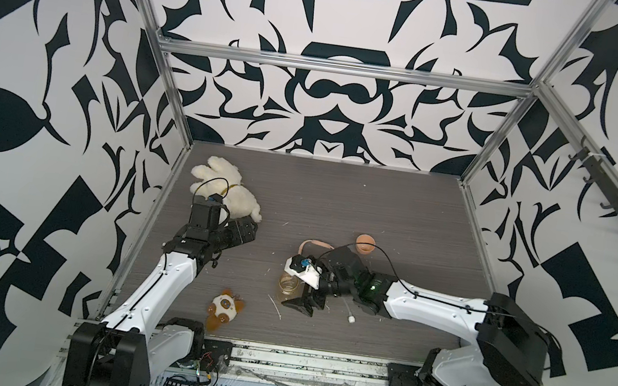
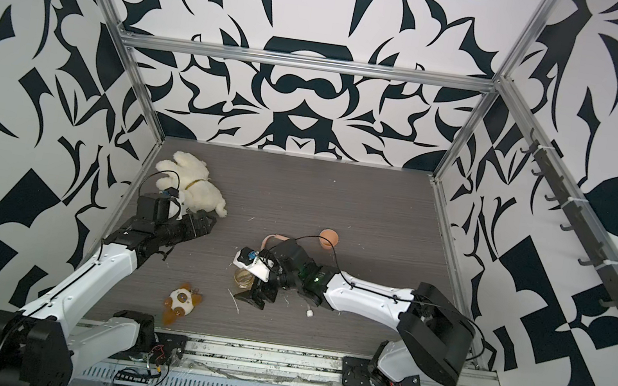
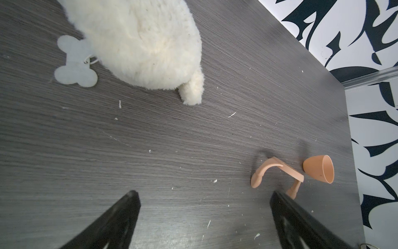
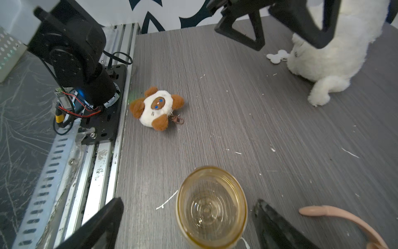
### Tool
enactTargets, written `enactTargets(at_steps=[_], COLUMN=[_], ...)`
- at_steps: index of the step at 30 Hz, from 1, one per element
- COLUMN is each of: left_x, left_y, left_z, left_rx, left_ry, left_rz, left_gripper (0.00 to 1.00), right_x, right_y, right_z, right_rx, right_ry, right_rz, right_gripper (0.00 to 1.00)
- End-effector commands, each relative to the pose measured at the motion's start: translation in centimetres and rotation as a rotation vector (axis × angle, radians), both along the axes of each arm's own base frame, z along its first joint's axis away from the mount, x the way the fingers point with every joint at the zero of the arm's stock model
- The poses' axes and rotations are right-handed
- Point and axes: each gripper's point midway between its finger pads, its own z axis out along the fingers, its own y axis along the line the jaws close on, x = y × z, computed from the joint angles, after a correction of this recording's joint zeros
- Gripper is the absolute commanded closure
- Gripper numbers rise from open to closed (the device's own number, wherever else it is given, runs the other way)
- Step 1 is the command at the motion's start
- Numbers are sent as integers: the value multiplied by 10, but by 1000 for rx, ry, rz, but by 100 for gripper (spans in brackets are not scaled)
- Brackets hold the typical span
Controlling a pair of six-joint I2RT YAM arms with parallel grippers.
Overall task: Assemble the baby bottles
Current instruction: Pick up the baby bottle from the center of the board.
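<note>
Straddling the bottle point(image 4: 211, 207) off-centre, the wide-open right end effector point(image 4: 187, 202) may strike it with one finger point(image 4: 271, 220) first, tipping it over.

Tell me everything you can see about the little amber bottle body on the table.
The bottle body is small, clear and amber-tinted, plastic by its look, round with a wide open mouth and a ringed base. It stands upright on the grey table, looks empty and has nothing fitted. The right claw is open around it, one finger nearer than the other; whether either touches it cannot be told.
</note>
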Motion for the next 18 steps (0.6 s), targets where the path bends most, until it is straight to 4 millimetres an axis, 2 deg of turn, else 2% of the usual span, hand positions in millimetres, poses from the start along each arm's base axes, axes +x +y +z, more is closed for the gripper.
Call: enactTargets(at_steps=[1,12,18], left_x=[-4,-6,-6], left_y=[0,-2,-2], left_z=[-1,-7,-15], left_rx=[-7,-31,-30], left_ry=[17,23,35], left_rz=[1,9,8], left_gripper=[1,1,1], right_x=[5,24,22], right_y=[19,24,21], right_z=[19,-6,6], right_rx=[74,14,37], right_ry=[-48,-82,-103], right_rz=[36,-28,-22], right_gripper=[4,5,6])
